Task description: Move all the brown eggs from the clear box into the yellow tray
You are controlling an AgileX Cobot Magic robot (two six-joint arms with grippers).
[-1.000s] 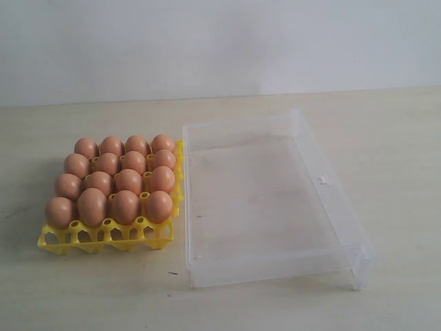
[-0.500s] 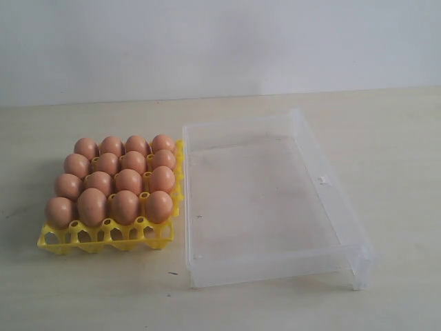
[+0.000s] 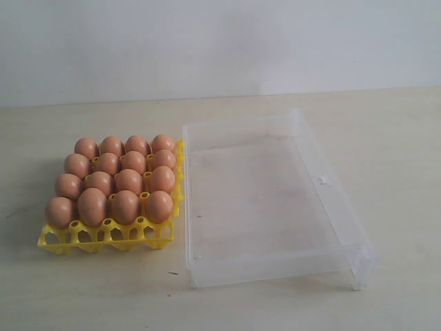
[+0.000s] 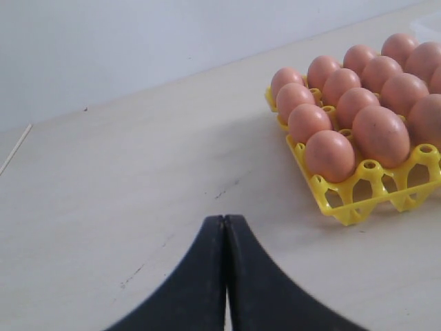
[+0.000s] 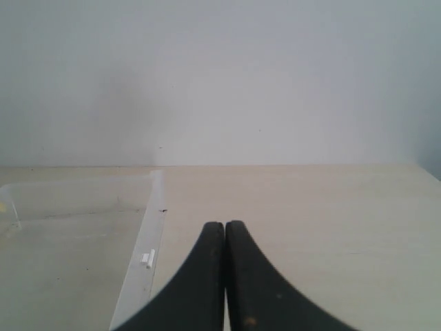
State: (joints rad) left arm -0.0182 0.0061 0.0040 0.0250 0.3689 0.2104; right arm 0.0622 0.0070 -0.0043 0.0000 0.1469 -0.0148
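Several brown eggs (image 3: 118, 181) fill the cups of the yellow tray (image 3: 103, 236) on the left of the table; the left wrist view shows the same eggs (image 4: 355, 110) in the tray (image 4: 365, 200). To the tray's right lies the clear box (image 3: 272, 200), with no egg in it. Neither arm shows in the exterior view. My left gripper (image 4: 224, 221) is shut and empty, over bare table some way from the tray. My right gripper (image 5: 224, 226) is shut and empty, just outside the box's wall (image 5: 141, 241) with its latch tab (image 5: 147, 259).
The table top (image 3: 400, 145) is pale wood with a light wall behind it. Small dark marks (image 4: 227, 187) dot the surface near the left gripper.
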